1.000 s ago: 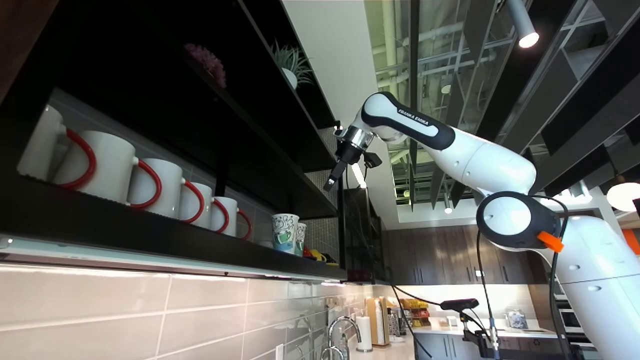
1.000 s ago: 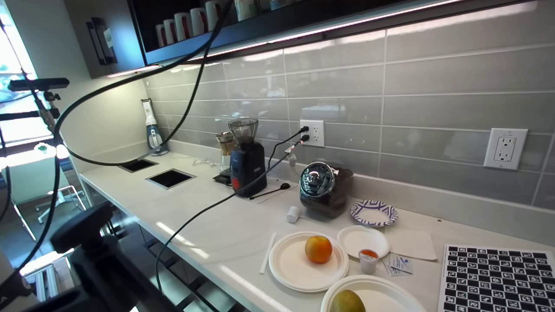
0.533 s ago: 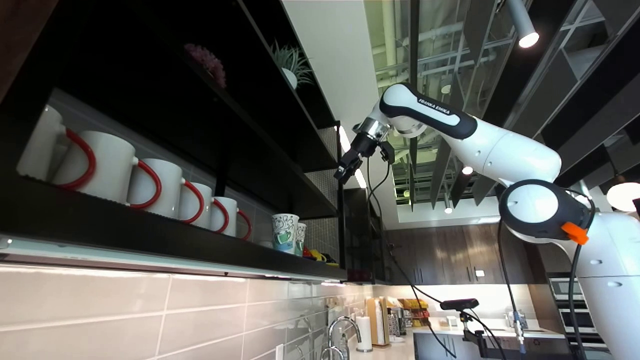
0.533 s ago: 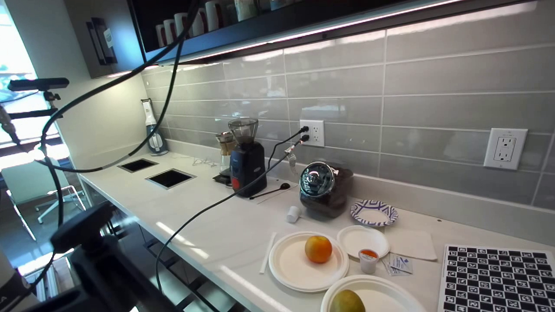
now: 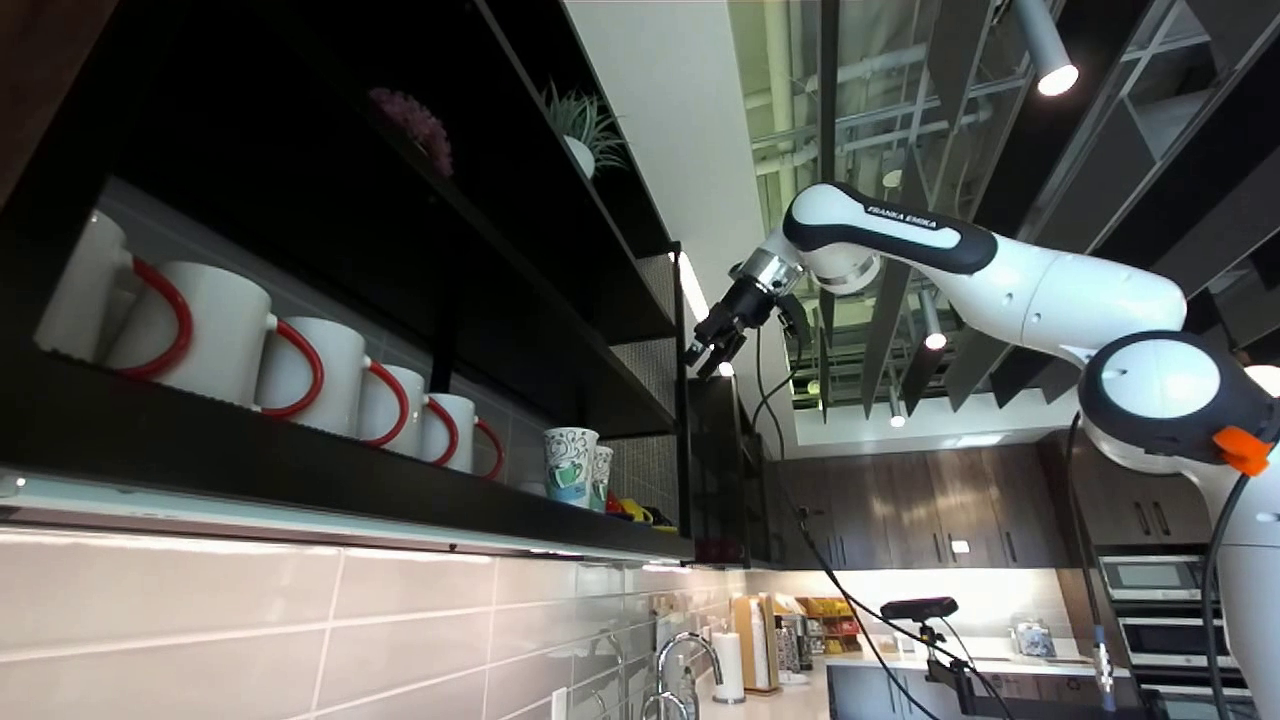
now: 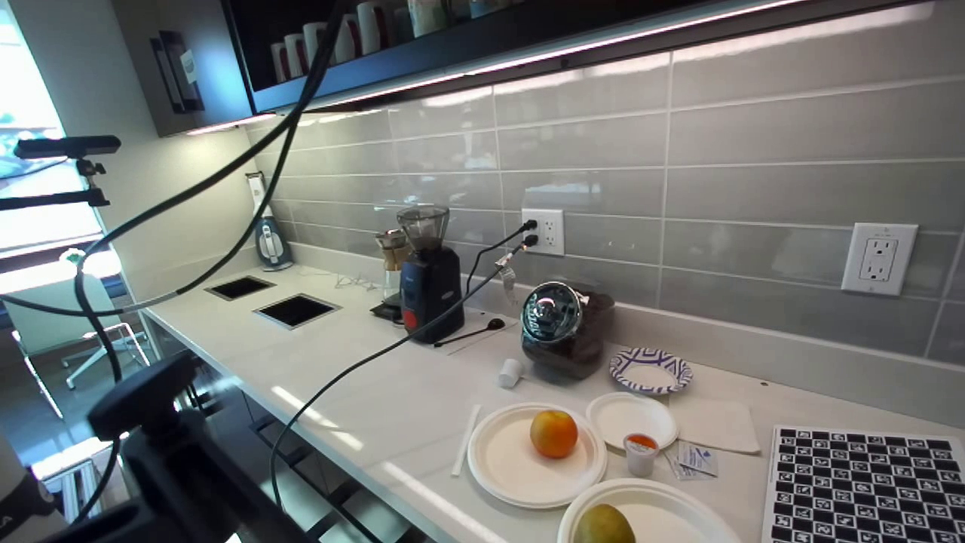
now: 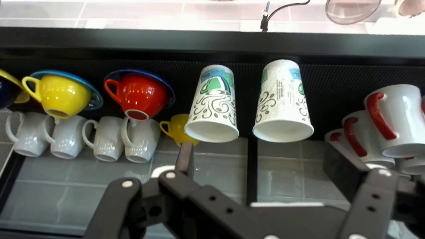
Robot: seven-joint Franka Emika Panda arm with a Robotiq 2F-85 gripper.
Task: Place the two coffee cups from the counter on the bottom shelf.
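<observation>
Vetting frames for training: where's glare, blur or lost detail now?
Wrist view: pale tiled wall partly blown out, white patterned paper cups clear; in an exterior view, bright window mostly burnt out, glare streaks on the white counter, black foreground hardware blurred; in an exterior view, black upper shelving nearly featureless.

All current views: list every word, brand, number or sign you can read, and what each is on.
"FRANKA EMIKA": on the arm, in an exterior view.
Apparently "A", cut off at an exterior view's edge: also on the arm.
Too small to read: print on the left cup and right cup, in the wrist view.
Too small or blurred: sachet, grinder, cabinet label.
No number readable.
</observation>
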